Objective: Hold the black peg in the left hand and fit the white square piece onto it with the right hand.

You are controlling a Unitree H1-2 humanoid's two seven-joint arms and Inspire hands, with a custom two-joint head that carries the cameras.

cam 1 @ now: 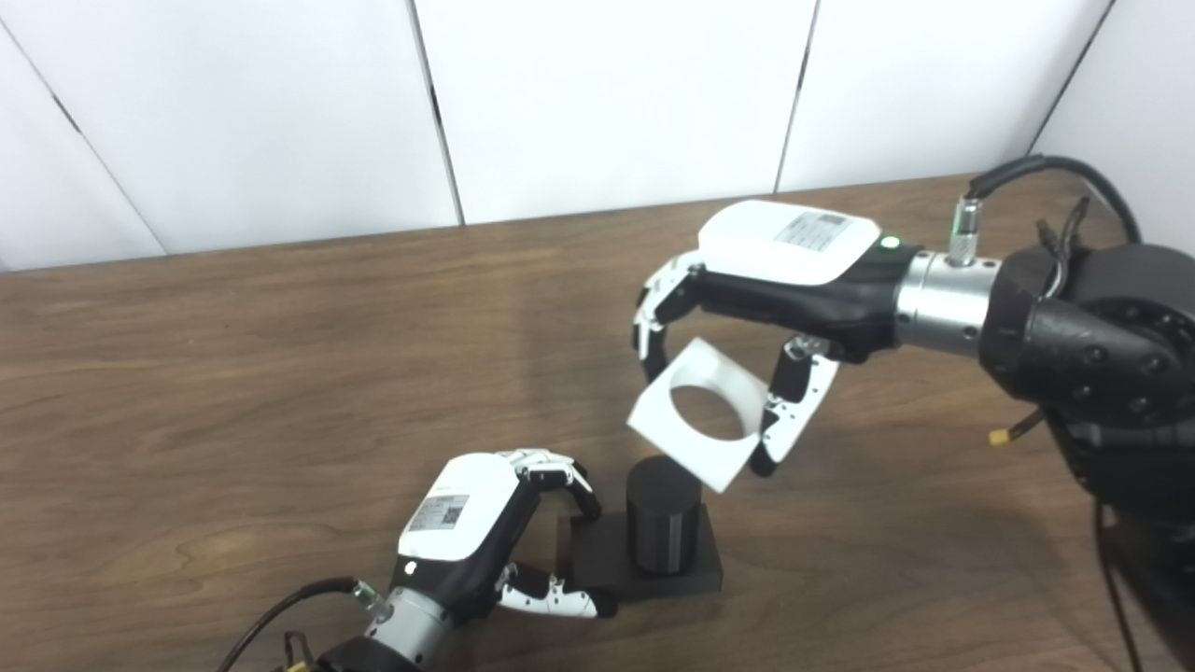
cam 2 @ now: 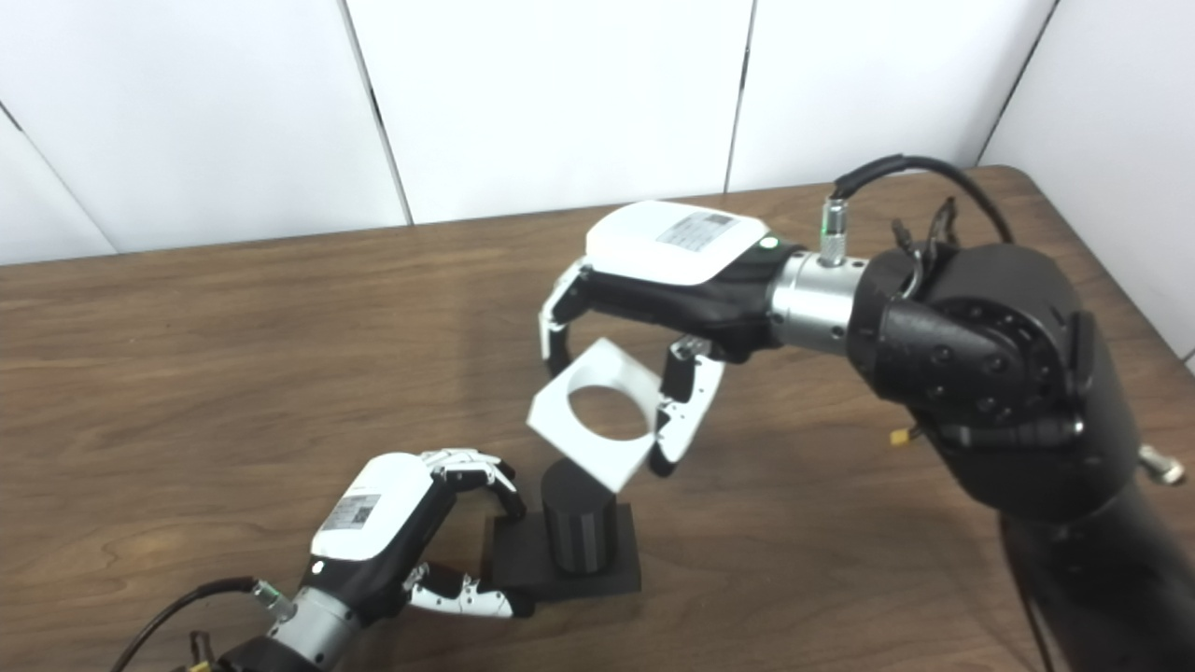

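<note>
While left robot hand (cam 1: 485,532) grips black peg (cam 1: 661,523) (base part-hidden), right robot hand (cam 1: 747,308) holds white square piece (cam 1: 695,415).

The brown wood-grain worktop (cam 1: 233,373) runs back to white wall panels at 12 o'clock. One thing rests on it: the black peg (cam 1: 661,527), upright on its square base, toward 6 o'clock.

Both hands are wearing glossy white back shells with printed labels, the left hand (cam 1: 467,532) and the right hand (cam 1: 747,308) alike. Black-and-white segmented fingers (cam 1: 794,411) are showing. A silver wrist collar (cam 1: 943,303), black cable (cam 1: 1046,173) and green light (cam 1: 890,244) are sitting on the right forearm.
</note>
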